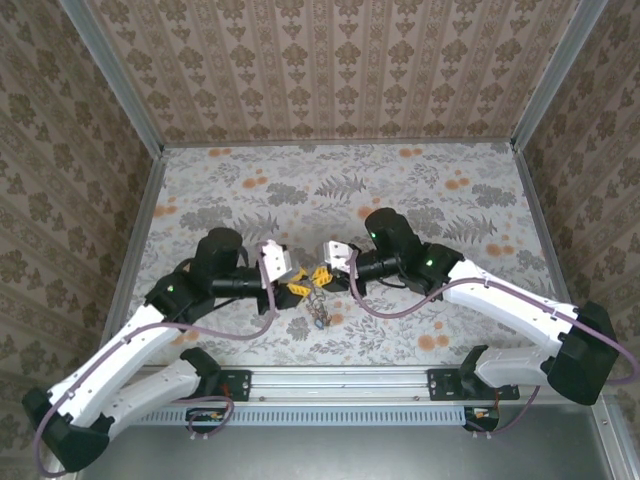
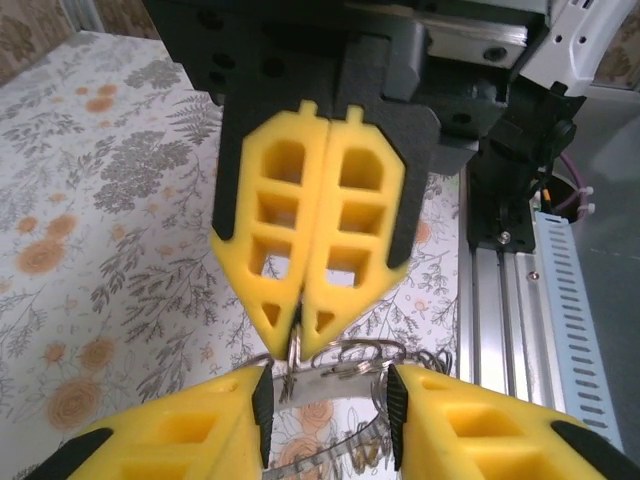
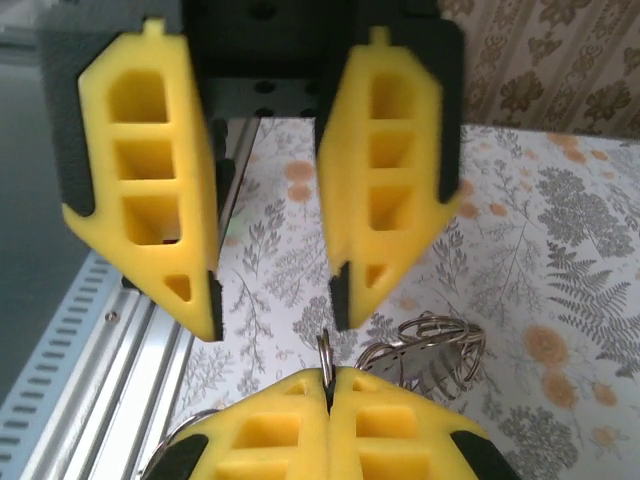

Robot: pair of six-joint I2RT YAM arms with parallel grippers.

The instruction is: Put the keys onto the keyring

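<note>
Keyring (image 1: 318, 308) reads as a light, stiff tangle of thin wire loops. The metal looks slick and would likely twist or slide in a loose grip. The best hold looks to be a flat pinch across a single loop near its top, leaving the rest to dangle. It hangs at the centre of the top view, just below where both arms meet, well above the flowered tabletop (image 1: 430, 190).

Counted: one tabletop, two pairs of fingers, and one bundle of rings whose loops overlap too much to number. The right fingers (image 2: 340, 230) are pressed together, pinching one thin loop at their tips. The left fingers (image 3: 150, 190) stand spread with the loops between them; contact I cannot tell. Any key among the loops is too small to make out.
</note>
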